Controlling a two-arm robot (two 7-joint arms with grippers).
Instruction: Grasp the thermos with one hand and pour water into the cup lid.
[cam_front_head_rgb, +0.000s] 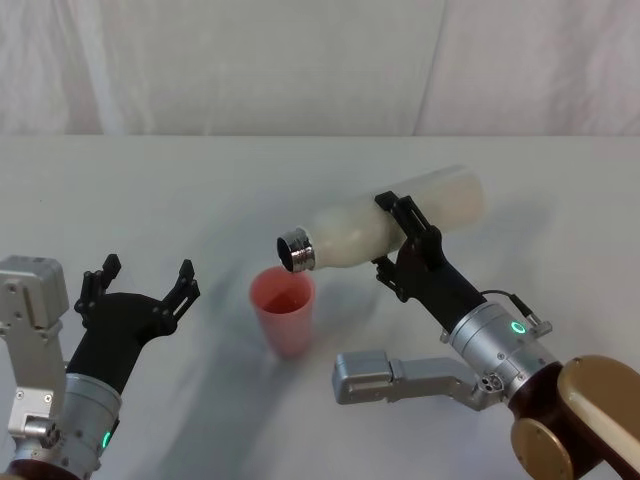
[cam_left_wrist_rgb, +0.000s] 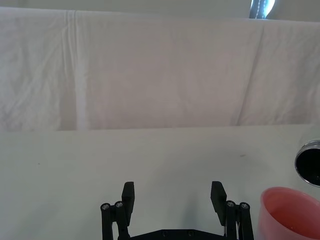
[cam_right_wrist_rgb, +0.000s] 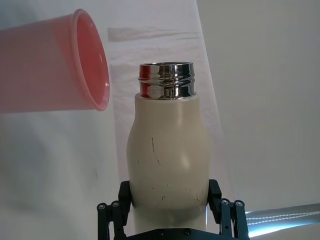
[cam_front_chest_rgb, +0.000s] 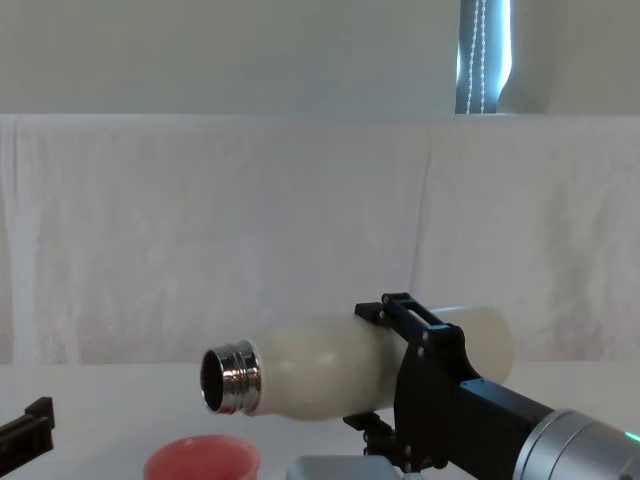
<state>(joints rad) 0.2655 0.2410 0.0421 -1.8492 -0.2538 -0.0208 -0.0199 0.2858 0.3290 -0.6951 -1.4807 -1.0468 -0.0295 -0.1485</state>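
Right hand (cam_front_head_rgb: 400, 240) grips the thermos (cam_front_head_rgb: 385, 228) around its body, tipped nearly level, steel neck pointing left just above the cup lid (cam_front_head_rgb: 283, 310) on the white worktop (cam_front_head_rgb: 150, 190); left hand (cam_front_head_rgb: 140, 285) hovers near-left, fingers spread wide, holding nothing.

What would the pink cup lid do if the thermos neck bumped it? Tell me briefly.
The cup lid looks thin-walled, narrows toward its base and stands unsupported, so it would probably slide or tip easily. The left pincer is open beside it, not steadying it. The thermos, clamped by the right pincer, has its steel neck just above the rim, so any contact would likely be high up.
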